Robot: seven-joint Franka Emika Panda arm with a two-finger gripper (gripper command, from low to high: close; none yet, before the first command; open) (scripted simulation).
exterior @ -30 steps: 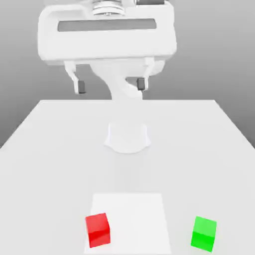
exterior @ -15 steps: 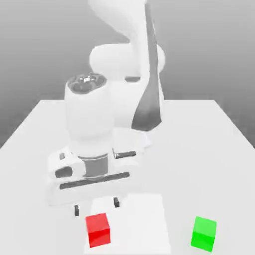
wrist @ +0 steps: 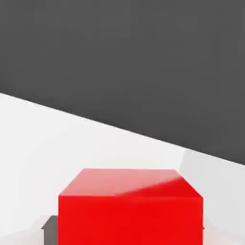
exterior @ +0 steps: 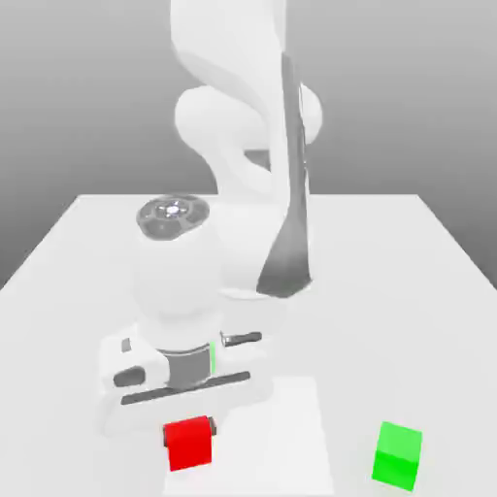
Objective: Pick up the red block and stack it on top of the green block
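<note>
"So, where are we with the stack?"

"At the grasp, I'd say. The gripper point(exterior: 189, 432) has its two dark pads against opposite sides of the red block point(exterior: 190, 447), so I read it as holding the block."

"And where is that block?"

"By the white square point(exterior: 277, 437), at its edge on the exterior view's left. Whether it hangs clear of the surface, I can't tell."

"The green block point(exterior: 397, 456)?"

"Beyond the white square, toward the exterior view's right, well apart from it, with nothing on top."

"What does the next move call for?"

"A straight lift, high enough to pass over the green block's top, then a carry across the white square. After that, line up the faces, lower gently and let go only once it sits flat."
</note>
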